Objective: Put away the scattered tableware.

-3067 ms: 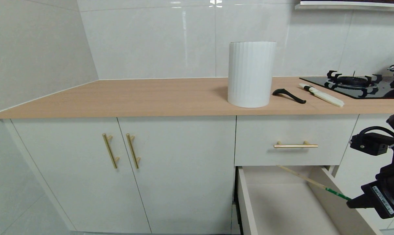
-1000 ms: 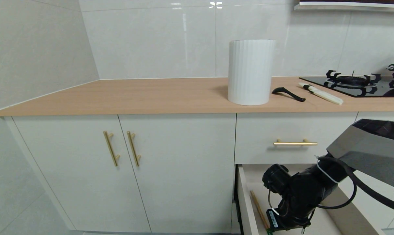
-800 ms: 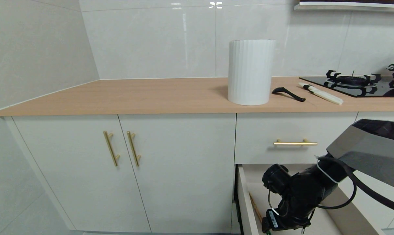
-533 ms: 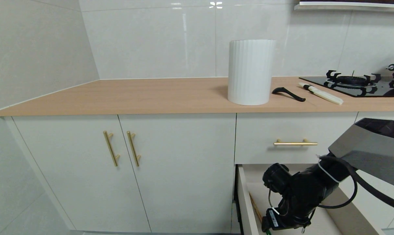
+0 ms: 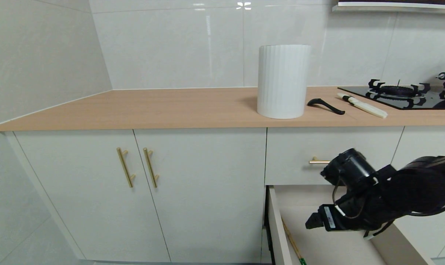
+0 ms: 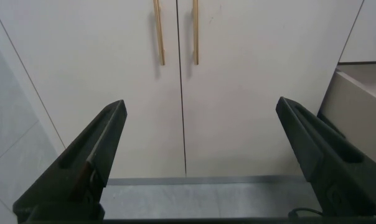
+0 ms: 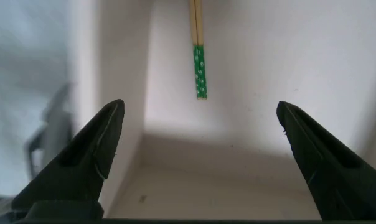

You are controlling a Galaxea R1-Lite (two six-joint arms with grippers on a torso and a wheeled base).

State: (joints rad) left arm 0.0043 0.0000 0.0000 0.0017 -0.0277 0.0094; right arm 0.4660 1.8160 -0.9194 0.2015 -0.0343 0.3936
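The chopsticks (image 7: pixel 199 62) lie flat in the open drawer (image 5: pixel 276 221), tucked along its left wall with the green-patterned ends toward its front, and my right fingers (image 7: pixel 91 158) hang above them spread wide, holding nothing. By my reckoning that piece is stowed. What remains is up on the surface (image 5: pixel 171 108): a black-handled utensil (image 5: pixel 325 106) and a white utensil (image 5: pixel 362 106) just beside it, both to the right of the white canister (image 5: pixel 283 81). To do the next reach well I would rise straight up out of the drawer first. The gold handle (image 5: pixel 316 161) of the shut drawer above sits close over my wrist and could catch it if I swing too soon. Then I'd come at the black-handled piece from above, fingers set across its slim handle rather than along it, keeping them wide until they straddle it, and staying off the canister. My left fingers (image 6: pixel 88 162) are also wide and empty, facing the cupboard doors (image 6: pixel 238 93), well apart from all of this.
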